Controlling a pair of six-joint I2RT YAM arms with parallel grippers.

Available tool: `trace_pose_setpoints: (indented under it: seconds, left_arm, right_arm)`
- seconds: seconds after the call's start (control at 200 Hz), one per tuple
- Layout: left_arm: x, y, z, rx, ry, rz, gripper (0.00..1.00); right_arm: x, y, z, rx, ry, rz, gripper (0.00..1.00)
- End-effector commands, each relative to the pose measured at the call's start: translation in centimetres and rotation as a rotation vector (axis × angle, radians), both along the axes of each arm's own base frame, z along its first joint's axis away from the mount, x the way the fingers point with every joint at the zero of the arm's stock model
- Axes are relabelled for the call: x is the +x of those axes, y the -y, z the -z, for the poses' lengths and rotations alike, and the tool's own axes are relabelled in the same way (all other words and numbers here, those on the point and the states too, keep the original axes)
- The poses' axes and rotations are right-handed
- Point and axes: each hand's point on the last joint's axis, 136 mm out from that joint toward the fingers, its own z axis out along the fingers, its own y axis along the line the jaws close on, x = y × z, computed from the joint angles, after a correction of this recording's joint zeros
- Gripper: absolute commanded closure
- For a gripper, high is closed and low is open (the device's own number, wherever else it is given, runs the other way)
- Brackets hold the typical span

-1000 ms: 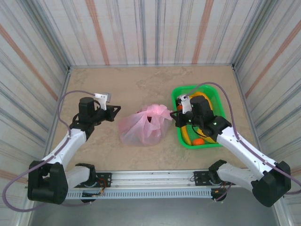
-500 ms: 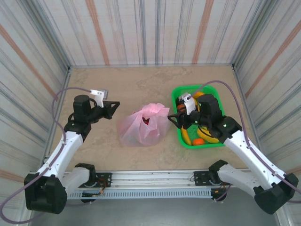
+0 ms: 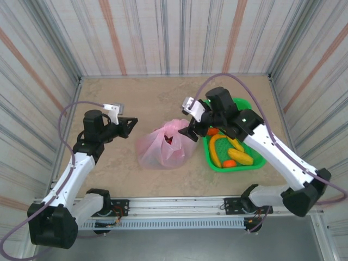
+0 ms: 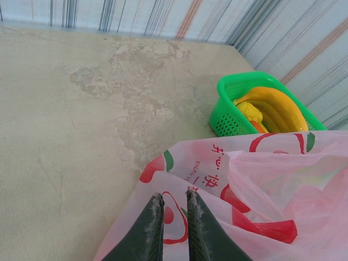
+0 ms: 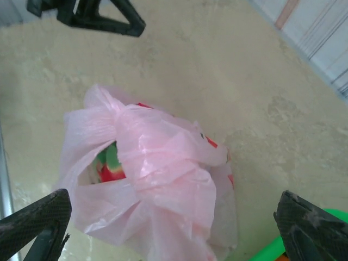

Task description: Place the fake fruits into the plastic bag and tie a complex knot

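The pink plastic bag (image 3: 162,145) lies mid-table, its handles gathered into a loose bunch (image 5: 136,130) on top; I cannot tell how tight that knot is. Through a gap I see a red and green piece (image 5: 109,167) inside it. More fake fruits, yellow bananas (image 3: 238,154) and an orange ball (image 3: 229,163), lie in the green basket (image 3: 255,128). My right gripper (image 3: 190,132) hovers over the bag's right side, jaws wide apart and empty (image 5: 173,204). My left gripper (image 3: 134,122) hangs left of the bag, its fingers (image 4: 156,204) narrowly parted with nothing between them.
The green basket (image 4: 231,103) with a banana (image 4: 274,106) stands right of the bag, close to it. Striped walls enclose the table on three sides. Bare tabletop (image 3: 147,95) lies behind the bag and to the left.
My right gripper let go of the bag's handle, opened wide and swung from the basket's edge to above the bag's right side. My left gripper parted slightly and drew a little away.
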Motion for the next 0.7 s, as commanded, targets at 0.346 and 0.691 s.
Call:
trace_pose_setpoints:
  seconds: [0.346, 0.691]
  left_arm:
    - [-0.2, -0.2, -1.4, 0.017, 0.043, 0.013, 0.82]
    - [-0.2, -0.4, -1.2, 0.023, 0.041, 0.008, 0.81]
  right_arm:
    - [1.0, -3.4, 5.4, -0.329, 0.076, -0.223, 0.02]
    - [1.2, -5.4, 6.3, -0.281, 0.063, -0.234, 0.49]
